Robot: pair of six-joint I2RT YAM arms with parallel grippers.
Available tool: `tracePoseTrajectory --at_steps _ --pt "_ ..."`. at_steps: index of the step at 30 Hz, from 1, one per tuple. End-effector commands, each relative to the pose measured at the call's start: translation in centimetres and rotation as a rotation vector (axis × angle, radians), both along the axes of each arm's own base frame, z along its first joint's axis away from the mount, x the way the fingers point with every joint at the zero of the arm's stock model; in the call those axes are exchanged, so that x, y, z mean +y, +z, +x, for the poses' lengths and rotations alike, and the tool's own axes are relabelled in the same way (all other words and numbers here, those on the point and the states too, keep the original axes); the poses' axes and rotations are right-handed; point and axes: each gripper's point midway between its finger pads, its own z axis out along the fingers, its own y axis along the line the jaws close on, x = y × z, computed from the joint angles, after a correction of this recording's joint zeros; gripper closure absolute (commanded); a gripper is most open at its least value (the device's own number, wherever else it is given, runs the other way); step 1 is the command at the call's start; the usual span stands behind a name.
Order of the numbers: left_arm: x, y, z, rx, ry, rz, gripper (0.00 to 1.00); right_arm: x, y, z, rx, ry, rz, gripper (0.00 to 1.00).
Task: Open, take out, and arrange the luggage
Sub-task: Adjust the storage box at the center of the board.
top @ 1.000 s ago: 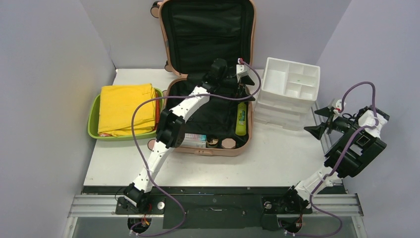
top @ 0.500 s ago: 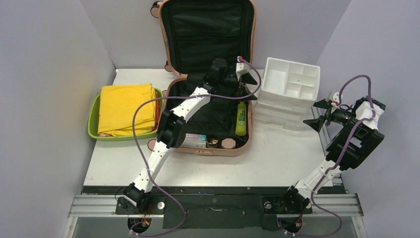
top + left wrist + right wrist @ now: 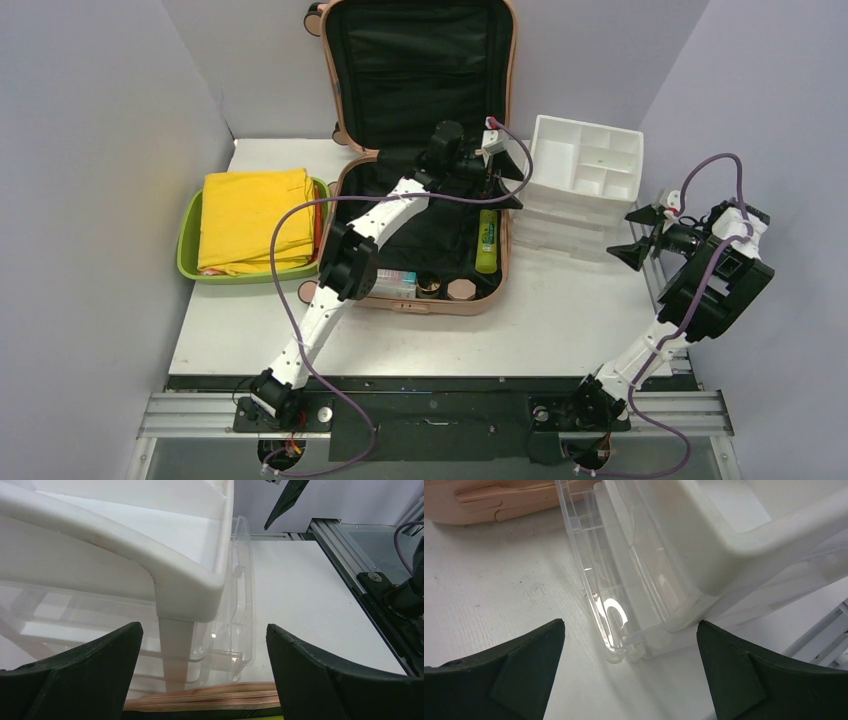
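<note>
The salmon-pink luggage (image 3: 490, 290) lies open on the table, its black-lined lid (image 3: 420, 60) standing against the back wall. Its base holds a lime-green tube (image 3: 487, 240), a small box (image 3: 395, 283) and two round items (image 3: 445, 288). My left gripper (image 3: 508, 180) hovers open over the base's right rear corner, holding nothing. In the left wrist view the gripper (image 3: 202, 630) faces the pink luggage rim (image 3: 210, 697) and the organizer beyond it. My right gripper (image 3: 632, 235) stands open and holds nothing, just right of the organizer; the right wrist gripper (image 3: 629, 630) frames its lower corner.
A white drawer organizer (image 3: 580, 185) with clear drawers (image 3: 624, 580) stands right of the luggage. A lime-green tub (image 3: 190, 240) with folded yellow cloth (image 3: 255, 220) sits at the left. Grey walls close in both sides. A metal rail (image 3: 345, 555) runs along the table's right edge.
My right arm has swung left, bringing its open gripper closer to the organizer. The left gripper has shifted slightly right over the luggage's right rim.
</note>
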Motion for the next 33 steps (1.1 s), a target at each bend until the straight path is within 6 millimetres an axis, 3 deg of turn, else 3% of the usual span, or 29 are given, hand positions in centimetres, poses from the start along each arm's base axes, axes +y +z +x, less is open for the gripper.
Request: tracePoseTrajectory --at_steps 1,10,19,26,33 --pt "0.3 0.0 -1.1 0.032 -0.041 0.021 0.1 0.6 2.0 0.5 -0.396 0.11 -0.217 0.0" --pt "1.1 -0.9 -2.1 0.056 -0.05 0.093 0.11 1.2 2.9 -0.5 -0.415 0.102 -0.227 0.0" --pt "1.0 -0.4 -1.9 0.048 -0.048 0.076 0.11 -0.2 3.8 0.3 -0.436 0.068 -0.232 0.0" --pt "1.0 1.8 -1.5 0.055 -0.046 0.014 0.11 -1.7 3.7 0.8 -0.433 0.044 -0.238 0.0" --pt "0.4 3.5 -2.5 0.079 -0.083 -0.036 0.11 -1.0 4.0 1.7 -0.44 0.076 -0.236 0.0"
